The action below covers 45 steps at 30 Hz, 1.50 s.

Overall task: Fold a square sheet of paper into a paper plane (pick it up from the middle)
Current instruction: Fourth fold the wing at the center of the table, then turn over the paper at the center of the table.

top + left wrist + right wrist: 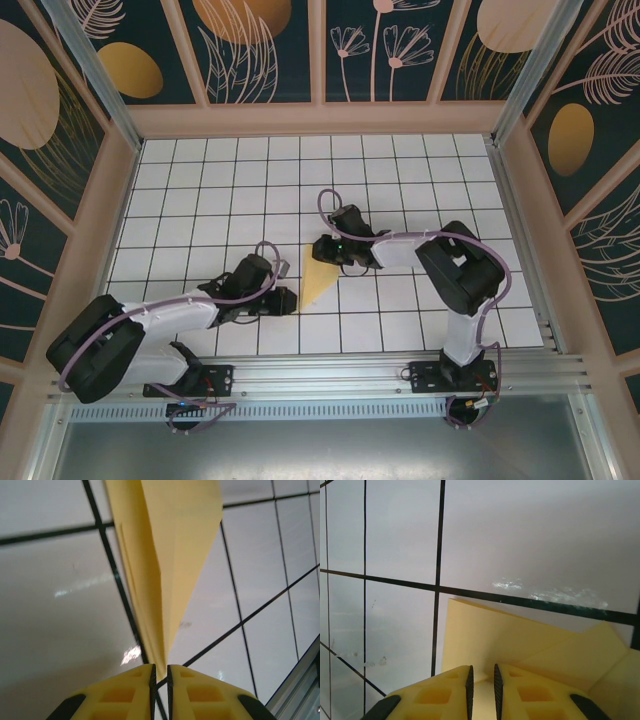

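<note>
Paper plane lies on white grid surface between the arms; left gripper is by its pointed tip, right gripper is over its wide rear edge, both jaws nearly together

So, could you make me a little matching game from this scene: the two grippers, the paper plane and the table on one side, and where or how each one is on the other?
Things:
1. left gripper
2. right gripper
3. paper plane
4. table

Places and states:
a. white with black grid lines
b. jaws close together at the plane's wide end
c. yellow, folded to a point
d. jaws slightly open by the plane's pointed tip

Pairs: 1-d, 2-b, 3-c, 4-a.
</note>
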Each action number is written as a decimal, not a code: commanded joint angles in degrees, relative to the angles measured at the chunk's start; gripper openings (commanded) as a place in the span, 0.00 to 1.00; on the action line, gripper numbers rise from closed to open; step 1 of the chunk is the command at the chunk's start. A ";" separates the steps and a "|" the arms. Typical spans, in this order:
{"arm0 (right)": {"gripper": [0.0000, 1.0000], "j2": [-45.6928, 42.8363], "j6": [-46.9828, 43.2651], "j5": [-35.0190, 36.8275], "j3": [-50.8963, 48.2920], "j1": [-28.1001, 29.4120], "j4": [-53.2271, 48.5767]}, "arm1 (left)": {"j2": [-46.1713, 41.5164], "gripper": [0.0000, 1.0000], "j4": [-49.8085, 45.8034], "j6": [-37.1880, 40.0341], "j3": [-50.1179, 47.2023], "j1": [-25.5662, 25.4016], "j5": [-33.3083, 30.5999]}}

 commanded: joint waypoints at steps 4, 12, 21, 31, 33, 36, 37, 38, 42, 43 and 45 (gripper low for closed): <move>0.34 -11.65 0.12 6.43 -3.40 -0.43 -5.57 | 4.24 0.17 -2.79 2.51 11.31 0.23 -8.26; 0.41 -18.61 5.68 5.41 -13.42 -1.53 -4.90 | 14.59 0.12 0.77 4.07 16.24 0.42 -5.51; 0.43 -16.82 9.33 0.78 -17.09 -0.67 1.14 | 20.32 0.08 -0.99 5.60 17.44 0.41 -8.61; 0.43 -12.88 12.13 -0.88 -16.44 0.05 2.20 | 21.49 0.08 -1.16 6.11 15.46 0.40 -9.00; 0.43 -12.54 12.37 -1.18 -16.49 0.33 2.50 | 21.49 0.08 -0.53 5.95 14.86 0.45 -8.36; 0.43 -12.08 12.93 -1.97 -16.64 0.59 3.58 | 21.41 0.08 -0.25 5.59 14.30 0.40 -8.17; 0.43 -11.87 13.21 -2.54 -16.75 0.68 4.46 | 21.29 0.08 -0.16 5.50 14.14 0.45 -8.10; 0.43 -11.81 13.51 -2.79 -16.84 0.77 5.04 | 21.24 0.08 -0.04 5.41 14.02 0.41 -7.98; 0.43 -11.28 14.01 -3.32 -16.09 1.03 5.80 | 20.88 0.09 1.01 4.75 13.27 0.48 -6.60; 0.43 -11.15 14.07 -3.28 -15.90 1.04 5.77 | 20.80 0.09 1.28 4.62 13.07 0.40 -6.27; 0.42 -11.09 14.22 -3.19 -15.75 1.12 5.79 | 20.66 0.09 1.78 4.07 12.89 0.41 -5.76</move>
